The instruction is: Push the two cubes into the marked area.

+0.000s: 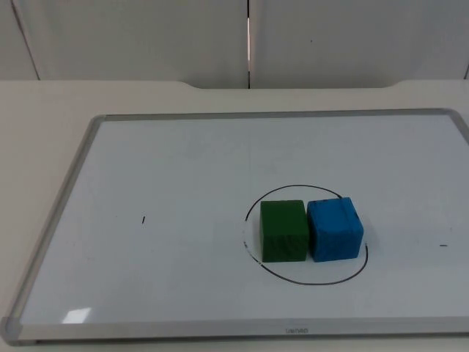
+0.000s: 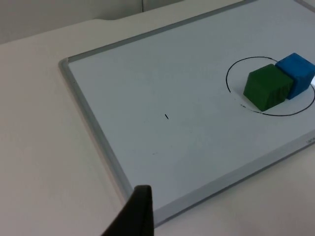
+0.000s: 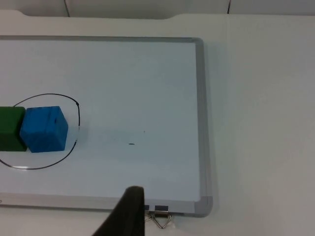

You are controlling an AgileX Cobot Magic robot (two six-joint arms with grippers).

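Two cubes sit side by side on the whiteboard (image 1: 183,183) that lies on the pale counter (image 1: 44,110). Going from left to right in the top view, we first meet the board's grey frame running down the left of the frame, then a tiny black tick mark (image 1: 143,219) on the bare white surface left of centre. Further right, in the lower right of centre, comes the marked area, a hand-drawn black circle (image 1: 305,281). Within it stands the green cube (image 1: 283,230) on the left and the blue cube (image 1: 334,228) on the right, their facing sides touching. The blue cube's right edge stops short of the circle's line on that side, so it lies fully within. Another short black dash (image 1: 442,246) shows near the right edge of the frame.

From the left wrist view we see the left tool (image 2: 133,216) as one dark fingertip over the counter by the board's near frame edge, well apart from the green cube (image 2: 267,87) and blue cube (image 2: 297,74); whether it is open or closed we cannot tell. From the right wrist view the right tool (image 3: 125,214) likewise shows a single dark fingertip just off the board's edge, near a metal binder clip (image 3: 160,219), well apart from the blue cube (image 3: 44,129); its state we cannot tell either.
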